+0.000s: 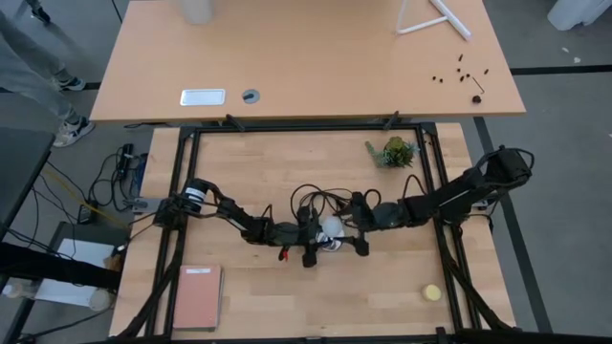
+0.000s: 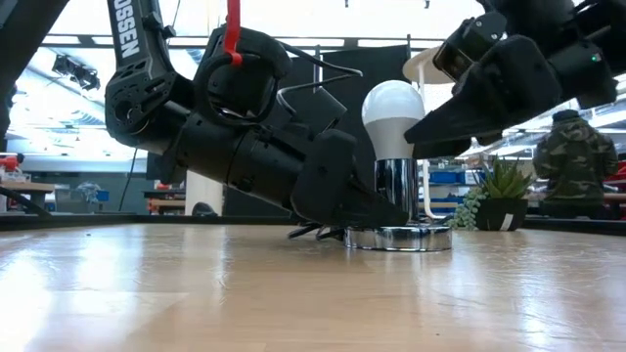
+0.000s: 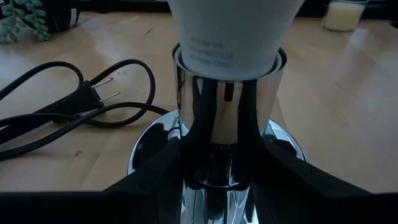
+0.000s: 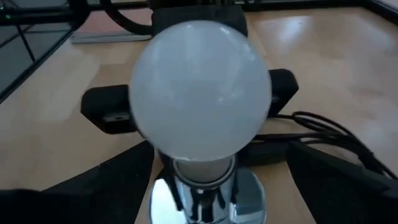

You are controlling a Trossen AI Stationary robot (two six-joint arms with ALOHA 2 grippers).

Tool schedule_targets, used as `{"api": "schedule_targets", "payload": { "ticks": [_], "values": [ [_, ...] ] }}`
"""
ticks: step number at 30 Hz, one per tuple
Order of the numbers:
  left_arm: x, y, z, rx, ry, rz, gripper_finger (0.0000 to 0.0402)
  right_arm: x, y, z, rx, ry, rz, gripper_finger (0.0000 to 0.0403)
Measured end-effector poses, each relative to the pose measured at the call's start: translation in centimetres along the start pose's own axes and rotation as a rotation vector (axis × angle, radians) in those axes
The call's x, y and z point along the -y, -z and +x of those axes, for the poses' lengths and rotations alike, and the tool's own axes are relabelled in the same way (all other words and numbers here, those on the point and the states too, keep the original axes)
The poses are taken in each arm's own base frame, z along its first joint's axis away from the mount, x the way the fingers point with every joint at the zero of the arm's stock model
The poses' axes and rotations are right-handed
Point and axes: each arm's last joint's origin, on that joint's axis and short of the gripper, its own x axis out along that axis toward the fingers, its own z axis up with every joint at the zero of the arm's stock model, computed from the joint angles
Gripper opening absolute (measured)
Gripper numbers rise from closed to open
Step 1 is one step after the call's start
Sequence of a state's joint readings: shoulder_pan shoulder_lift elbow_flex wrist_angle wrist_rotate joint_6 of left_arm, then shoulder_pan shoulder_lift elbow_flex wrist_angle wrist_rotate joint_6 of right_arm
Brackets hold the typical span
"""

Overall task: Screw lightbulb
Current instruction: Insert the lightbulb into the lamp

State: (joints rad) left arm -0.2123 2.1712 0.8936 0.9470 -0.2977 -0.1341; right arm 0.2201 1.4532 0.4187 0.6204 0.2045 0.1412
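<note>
Light wood work table (image 1: 382, 296) inside a black frame (image 1: 178, 191). Beyond its far edge a second, tan table (image 1: 316, 57) with a white tripod stand (image 1: 430, 19) far right and small dark bits (image 1: 464, 75) near its right edge. Grey floor (image 1: 564, 143) all around, cables (image 1: 105, 186) on the left. Low view: bright ceiling lights (image 2: 88, 54), a dark panel (image 2: 391, 59) behind, a person in a camouflage jacket (image 2: 575, 161) far right.

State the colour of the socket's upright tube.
Shiny mirror-like chrome socket tube, clearest in the left wrist view.
</note>
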Motion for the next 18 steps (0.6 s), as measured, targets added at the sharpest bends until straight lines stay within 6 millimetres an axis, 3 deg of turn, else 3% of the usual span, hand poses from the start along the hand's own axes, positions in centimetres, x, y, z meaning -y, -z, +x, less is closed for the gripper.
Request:
{"api": "schedule_targets", "payload": {
  "ticks": [8, 18],
  "values": [
    [0.0, 0.0, 0.0, 0.003, -0.016, -0.005, 0.0195, 0.1, -0.1, 0.1, 0.003, -0.064, -0.059, 0.0373],
    [-0.1, 0.3, 0.0, -0.032, -0.056, -0.033, 0.0195, -1.8, 0.2, -0.3, -0.012, -0.143, -0.036, 0.0373]
  ]
}}
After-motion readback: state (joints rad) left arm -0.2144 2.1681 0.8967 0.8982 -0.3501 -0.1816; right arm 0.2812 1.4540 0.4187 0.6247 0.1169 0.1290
